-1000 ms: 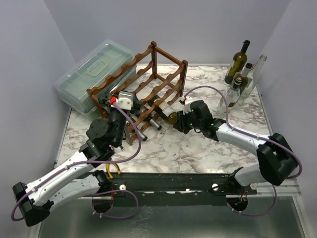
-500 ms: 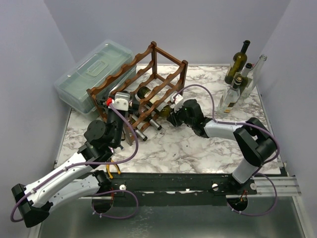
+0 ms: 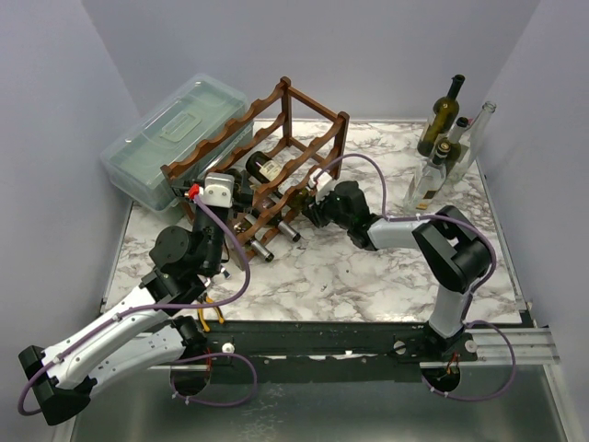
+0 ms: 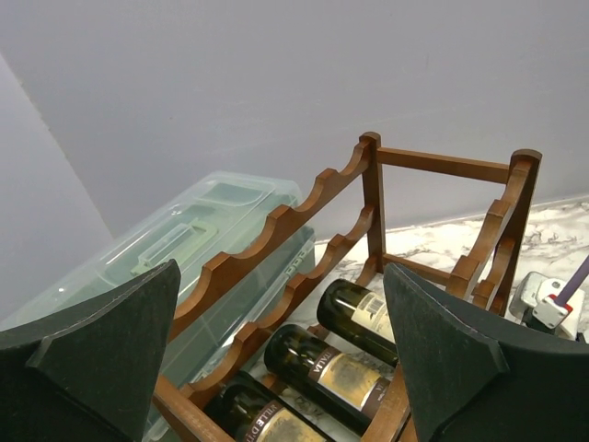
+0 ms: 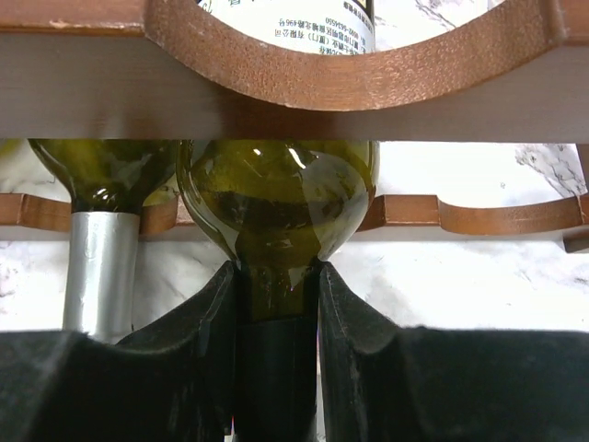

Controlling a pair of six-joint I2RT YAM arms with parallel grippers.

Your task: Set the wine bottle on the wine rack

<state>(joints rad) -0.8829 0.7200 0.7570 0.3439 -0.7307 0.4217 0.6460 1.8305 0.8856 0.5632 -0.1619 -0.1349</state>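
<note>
The dark reddish-brown wine rack (image 3: 304, 138) stands at the back centre of the marble table. My right gripper (image 3: 319, 208) is at the rack's front right side, shut on the neck of a green wine bottle (image 5: 276, 198). The bottle lies in the bottom tier, with its shoulder just under a scalloped rail (image 5: 276, 83). In the right wrist view the gripper (image 5: 276, 276) clamps the neck from both sides. My left gripper (image 3: 230, 189) is open and empty at the rack's left end. Its wrist view (image 4: 281, 267) looks down on three bottles lying side by side in the bottom tier (image 4: 322, 373).
A translucent lidded plastic box (image 3: 170, 138) sits left of the rack. Several upright bottles (image 3: 442, 138) stand at the back right corner. A bottle with a silver foil neck (image 5: 101, 267) lies beside the held one. The held bottle is labelled.
My right gripper has moved left towards the rack, sliding the green bottle deeper into the bottom tier. My left arm has barely moved.
</note>
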